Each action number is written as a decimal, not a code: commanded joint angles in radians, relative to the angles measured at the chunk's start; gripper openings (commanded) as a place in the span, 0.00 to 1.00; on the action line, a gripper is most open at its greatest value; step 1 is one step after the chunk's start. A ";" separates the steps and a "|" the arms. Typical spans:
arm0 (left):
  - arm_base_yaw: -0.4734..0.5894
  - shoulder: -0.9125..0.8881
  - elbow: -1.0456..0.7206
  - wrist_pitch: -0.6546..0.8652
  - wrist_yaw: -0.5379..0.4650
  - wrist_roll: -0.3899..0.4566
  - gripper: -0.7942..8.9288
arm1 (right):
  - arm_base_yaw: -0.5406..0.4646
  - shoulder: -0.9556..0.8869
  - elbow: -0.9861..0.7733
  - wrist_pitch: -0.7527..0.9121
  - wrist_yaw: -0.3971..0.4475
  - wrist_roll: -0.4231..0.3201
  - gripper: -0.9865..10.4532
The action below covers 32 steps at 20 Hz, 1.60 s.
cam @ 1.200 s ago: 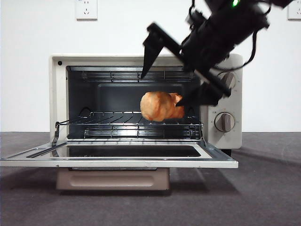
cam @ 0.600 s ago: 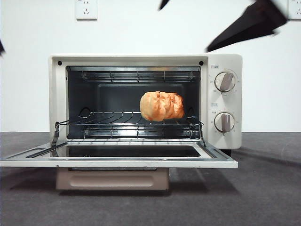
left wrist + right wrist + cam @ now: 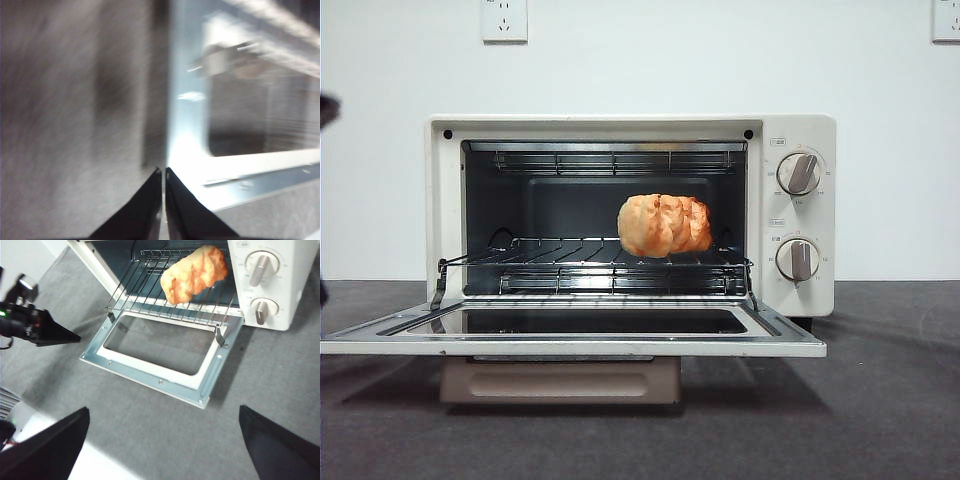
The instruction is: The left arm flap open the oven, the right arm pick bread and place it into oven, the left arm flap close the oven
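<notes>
Bread [image 3: 664, 225] resting on the wire rack [image 3: 590, 262] inside the TOSHIBA toaster oven [image 3: 630, 215], toward the knob side of the cavity, free of any grip. Right gripper [image 3: 162, 450], a second ago reaching into the cavity beside the bread, now gone from the front view; seen from its own wrist camera high above the counter [image 3: 280, 370], well back from the oven, fingers spread wide and holding nothing. Placement step therefore judged complete. Oven door [image 3: 575, 328] lying flat open in front of the oven, beige handle below its front edge. Left gripper [image 3: 164, 172] just beside the door's metal frame [image 3: 186, 125], on the side of the oven away from the knobs, fingers pressed together to a point, view blurred by motion. Remaining step: flapping the door shut, presumably by a push from under its edge.
</notes>
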 commanded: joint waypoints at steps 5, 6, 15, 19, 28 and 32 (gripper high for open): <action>-0.004 0.094 -0.042 0.008 0.053 -0.010 0.10 | 0.006 -0.015 0.084 -0.025 0.012 -0.069 0.50; -0.008 0.105 -0.042 0.008 0.053 -0.002 0.10 | 0.006 -0.015 0.090 -0.022 0.022 -0.074 0.50; -0.044 0.176 -0.042 0.037 0.134 0.008 0.10 | 0.006 -0.015 0.109 -0.023 0.054 -0.079 0.50; -0.044 0.175 -0.042 0.046 0.159 -0.003 0.10 | 0.006 -0.015 0.109 -0.022 0.054 -0.075 0.50; -0.043 0.161 -0.031 0.219 0.346 -0.161 0.10 | 0.006 -0.015 0.109 -0.006 0.053 -0.055 0.50; -0.043 0.147 0.026 0.285 0.346 -0.230 0.10 | 0.006 -0.015 0.109 -0.005 0.053 -0.051 0.50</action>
